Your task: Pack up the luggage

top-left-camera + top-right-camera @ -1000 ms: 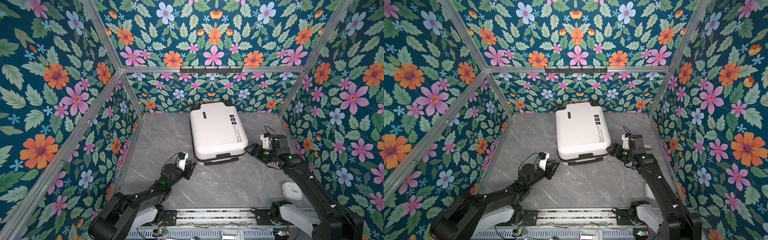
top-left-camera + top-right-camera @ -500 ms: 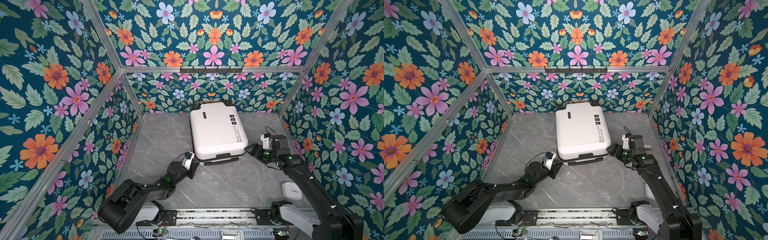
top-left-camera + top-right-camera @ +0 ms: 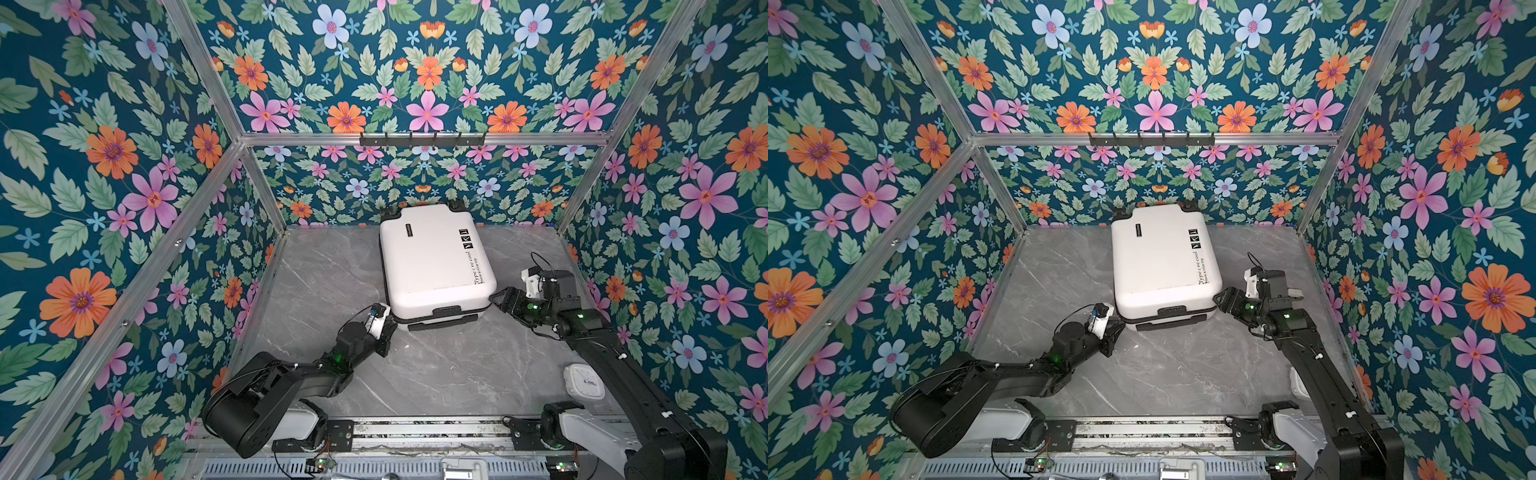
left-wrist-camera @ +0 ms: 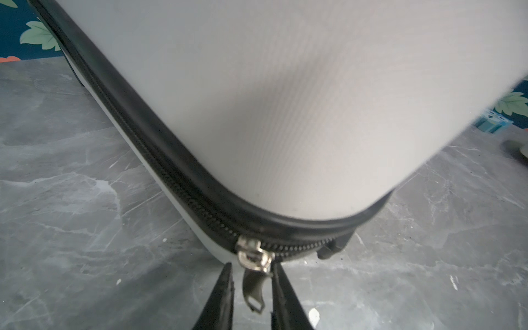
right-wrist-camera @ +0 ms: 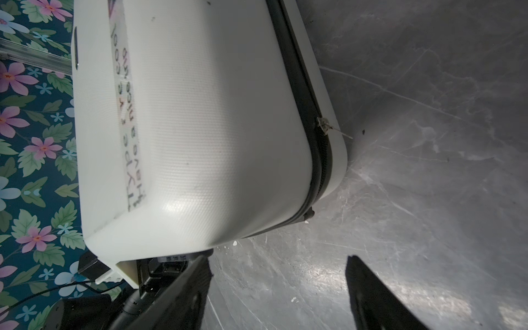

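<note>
The luggage (image 3: 432, 266) (image 3: 1163, 262), a white hard-shell suitcase, lies flat and zipped closed at the back middle of the grey table. My left gripper (image 3: 388, 328) (image 3: 1117, 328) is at its near-left corner. In the left wrist view the silver zipper slider (image 4: 253, 254) sits just ahead of my left gripper (image 4: 251, 267). Its pull tab (image 4: 253, 288) hangs between the two narrowly open fingers, close to one and apart from the other. My right gripper (image 3: 498, 297) (image 5: 278, 258) stands wide open beside the near-right corner, holding nothing. A second zipper slider (image 5: 323, 124) shows on that side.
A small white rounded object (image 3: 584, 380) lies on the table at the front right, beside the right arm. A black hook rail (image 3: 422, 139) runs along the back frame. Floral walls close in three sides. Bare grey table (image 3: 436, 374) stretches in front of the luggage.
My left arm has reached forward to the luggage's near-left corner and its jaws have narrowed around the zipper pull. The right arm and the luggage have not moved.
</note>
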`<state>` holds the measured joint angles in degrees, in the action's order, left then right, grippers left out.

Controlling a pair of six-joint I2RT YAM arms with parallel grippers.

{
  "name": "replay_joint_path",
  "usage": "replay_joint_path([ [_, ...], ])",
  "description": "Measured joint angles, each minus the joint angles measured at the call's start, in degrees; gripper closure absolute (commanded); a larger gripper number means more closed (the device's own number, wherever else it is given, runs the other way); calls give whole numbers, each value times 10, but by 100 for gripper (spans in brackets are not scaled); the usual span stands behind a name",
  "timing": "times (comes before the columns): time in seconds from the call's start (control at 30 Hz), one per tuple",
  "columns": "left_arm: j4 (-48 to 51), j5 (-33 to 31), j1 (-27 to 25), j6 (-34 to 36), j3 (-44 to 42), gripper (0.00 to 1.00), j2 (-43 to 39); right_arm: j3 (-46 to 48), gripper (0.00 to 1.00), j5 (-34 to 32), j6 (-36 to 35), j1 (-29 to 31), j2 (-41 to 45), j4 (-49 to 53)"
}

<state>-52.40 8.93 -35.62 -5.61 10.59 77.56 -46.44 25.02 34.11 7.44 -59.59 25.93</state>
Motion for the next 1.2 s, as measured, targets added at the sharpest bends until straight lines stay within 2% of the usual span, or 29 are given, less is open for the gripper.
replay_joint_path([
  [0.5, -3, -14, -1, 15, 3, 87, -6, 0, 24, 1, 0, 0, 0, 0],
  [0.73, 7, -12, -1, 20, 3, 97, -15, 0, 24, 1, 0, 0, 0, 0],
  [0.9, 20, -12, 0, 26, 3, 100, -27, 0, 24, 1, 0, 0, 0, 0],
  [1.2, 139, 11, 0, 30, 30, 100, -85, -5, 22, 2, 0, 0, -9, 0],
])
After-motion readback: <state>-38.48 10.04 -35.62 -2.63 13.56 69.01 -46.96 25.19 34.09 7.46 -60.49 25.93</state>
